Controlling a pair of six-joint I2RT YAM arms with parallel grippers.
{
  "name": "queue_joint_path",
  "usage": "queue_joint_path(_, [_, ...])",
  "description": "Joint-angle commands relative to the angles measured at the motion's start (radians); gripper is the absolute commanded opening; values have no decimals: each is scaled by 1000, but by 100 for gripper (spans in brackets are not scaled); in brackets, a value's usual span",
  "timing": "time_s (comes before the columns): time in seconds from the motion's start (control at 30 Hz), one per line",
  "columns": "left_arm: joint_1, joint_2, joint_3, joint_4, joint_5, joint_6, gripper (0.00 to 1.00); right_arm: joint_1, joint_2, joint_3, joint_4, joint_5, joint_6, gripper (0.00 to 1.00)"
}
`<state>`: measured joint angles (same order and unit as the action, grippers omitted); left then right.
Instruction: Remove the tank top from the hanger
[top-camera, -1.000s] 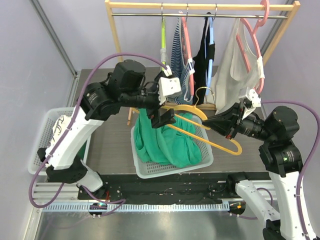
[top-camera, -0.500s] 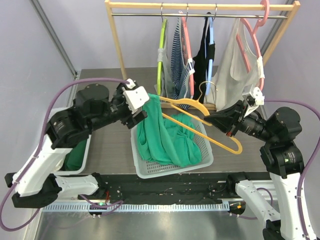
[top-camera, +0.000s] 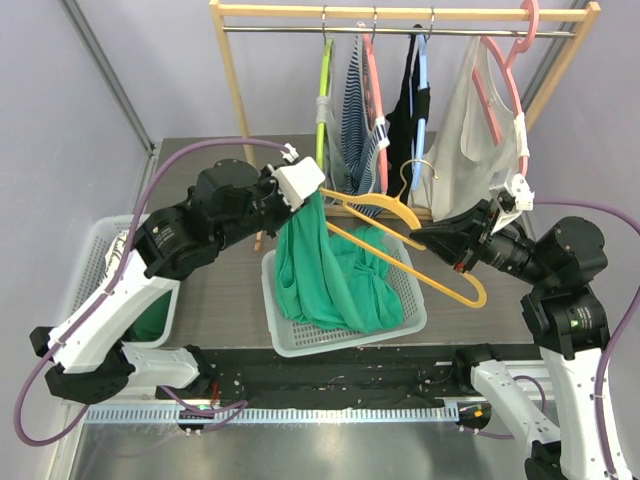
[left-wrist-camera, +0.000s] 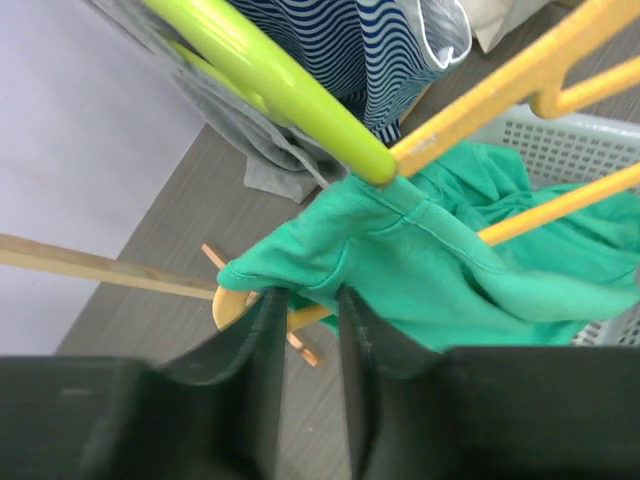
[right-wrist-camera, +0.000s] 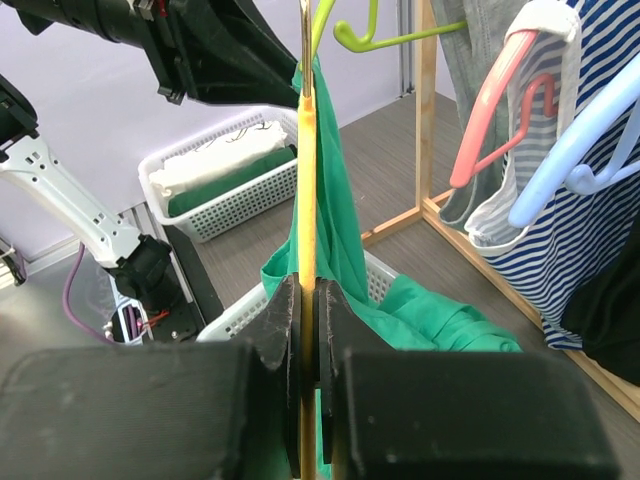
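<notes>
Our right gripper (top-camera: 432, 243) is clamped on the lower right part of the yellow hanger (top-camera: 368, 206), holding it out over the basket (top-camera: 340, 342). The hanger's long axis runs from that grip up and to the left, ending at our left gripper (top-camera: 300, 188).

The green top (top-camera: 325, 270) hangs by one shoulder from that far left end. The rest drops down into the basket.

In the left wrist view the left gripper (left-wrist-camera: 305, 295) has narrow jaws with a slit between them. The top's folded edge (left-wrist-camera: 300, 265) lies right at the tips, and the hanger's tip sits just behind. We cannot tell whether the cloth is pinched yet.

The left arm is plainly the nearer one to the shoulder. We judge that the coming pull must run along the hanger's axis, away from the right gripper, so the shoulder slips off the end.

Open tabletop lies to the left and towards us. Behind are the rack (top-camera: 235, 90) and a lime hanger (top-camera: 320, 110), both close to the cloth, so we should not pull that way.
</notes>
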<state>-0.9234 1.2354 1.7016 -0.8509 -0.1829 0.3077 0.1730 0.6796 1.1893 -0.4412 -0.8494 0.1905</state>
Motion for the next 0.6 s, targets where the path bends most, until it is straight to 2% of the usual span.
queue_joint_path(0.0, [-3, 9, 66, 70, -24, -22, 15, 0, -28, 12, 75, 9, 10, 1])
queue_joint_path(0.13, [-3, 12, 81, 70, -27, -32, 0, 0, -35, 13, 62, 21, 4, 1])
queue_joint_path(0.37, [-3, 7, 128, 56, -27, -36, 0, 0, -37, 20, 9, 41, -25, 1])
queue_joint_path(0.57, [55, -10, 219, 47, -32, -25, 0, -1, -51, -7, -40, 61, -46, 1])
